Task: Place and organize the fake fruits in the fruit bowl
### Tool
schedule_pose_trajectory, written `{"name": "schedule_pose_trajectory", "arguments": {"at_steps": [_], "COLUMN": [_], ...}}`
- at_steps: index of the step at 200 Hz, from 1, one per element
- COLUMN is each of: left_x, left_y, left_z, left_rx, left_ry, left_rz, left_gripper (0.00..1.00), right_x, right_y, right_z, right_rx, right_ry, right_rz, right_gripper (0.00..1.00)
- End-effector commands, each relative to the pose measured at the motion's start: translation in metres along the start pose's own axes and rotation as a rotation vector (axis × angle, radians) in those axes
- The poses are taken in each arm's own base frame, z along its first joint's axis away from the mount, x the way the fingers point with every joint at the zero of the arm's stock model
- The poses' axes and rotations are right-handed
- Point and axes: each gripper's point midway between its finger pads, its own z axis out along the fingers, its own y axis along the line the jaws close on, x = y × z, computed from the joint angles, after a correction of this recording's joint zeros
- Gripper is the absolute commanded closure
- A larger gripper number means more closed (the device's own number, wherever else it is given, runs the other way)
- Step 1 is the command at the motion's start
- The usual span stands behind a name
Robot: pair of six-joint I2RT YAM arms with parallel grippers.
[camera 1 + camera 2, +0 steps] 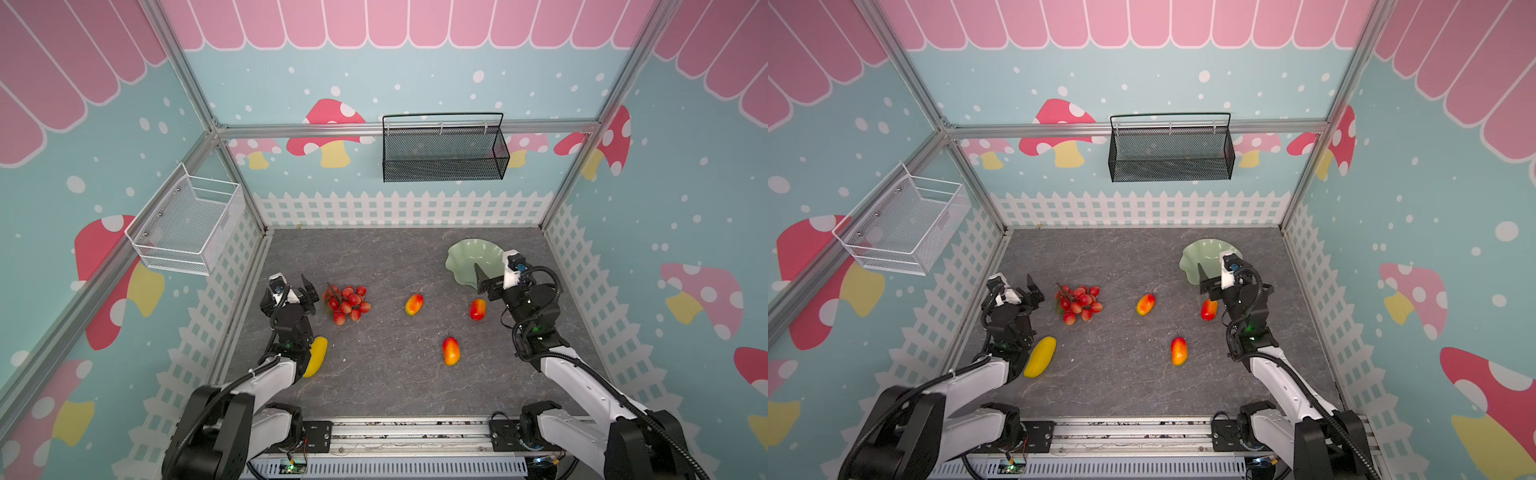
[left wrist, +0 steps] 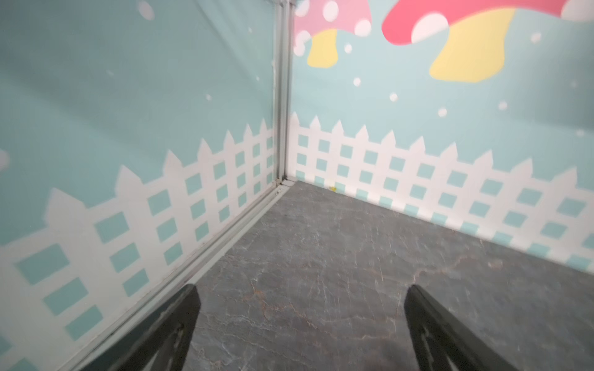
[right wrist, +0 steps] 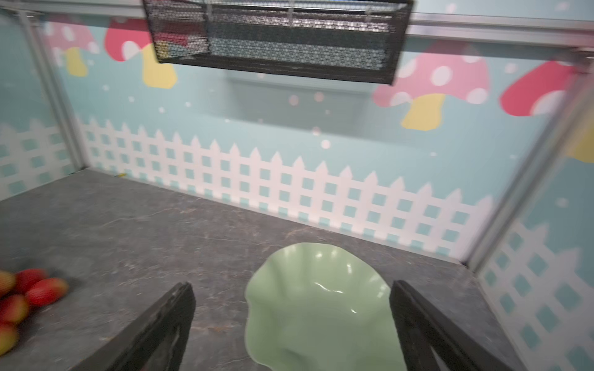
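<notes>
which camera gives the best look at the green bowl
The right wrist view: the bowl fills the foreground, close, wavy rim and empty inside clear, though its near edge runs out of frame. In both top views it is small and the right gripper covers part of it. The left wrist view misses it.

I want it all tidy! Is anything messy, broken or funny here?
Nothing looks broken or spilled. The fruits just lie scattered on the table: three mangoes, a red berry cluster and a yellow fruit partly under the left arm. The green bowl holds none yet.
</notes>
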Motion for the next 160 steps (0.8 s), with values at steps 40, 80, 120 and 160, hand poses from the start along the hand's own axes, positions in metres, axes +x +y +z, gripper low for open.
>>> {"name": "schedule_pose_trajectory", "arguments": {"at_steps": [40,80,120,160], "left_x": [-0.024,-0.015,-0.019,-0.033], "left_y": [-0.012,-0.065,-0.057,-0.042], "left_z": [-0.055,-0.114,-0.134,-0.136], "left_rx": [0.14,0.536,0.542,0.488], "left_ry": [0.374,0.666,0.673,0.625], "left_rz": [-0.17,-0.153,-0.277,-0.263], "left_gripper": [0.01,0.01,0.01,0.01], "right_x": [-0.008,0.005,0.04,0.071], "right_y": [0.2,0.301,0.367,0.406], "right_z": [0.07,0.12,0.151,0.162], "right_rx": [-0.606,-0.842,-0.987,-1.005], "right_ry": [0.067,0.082,0.114,0.171], "right_rz": [-0.05,0.013,0.06,0.056], "right_gripper": [0.02,0.15,0.25,0.32]}}
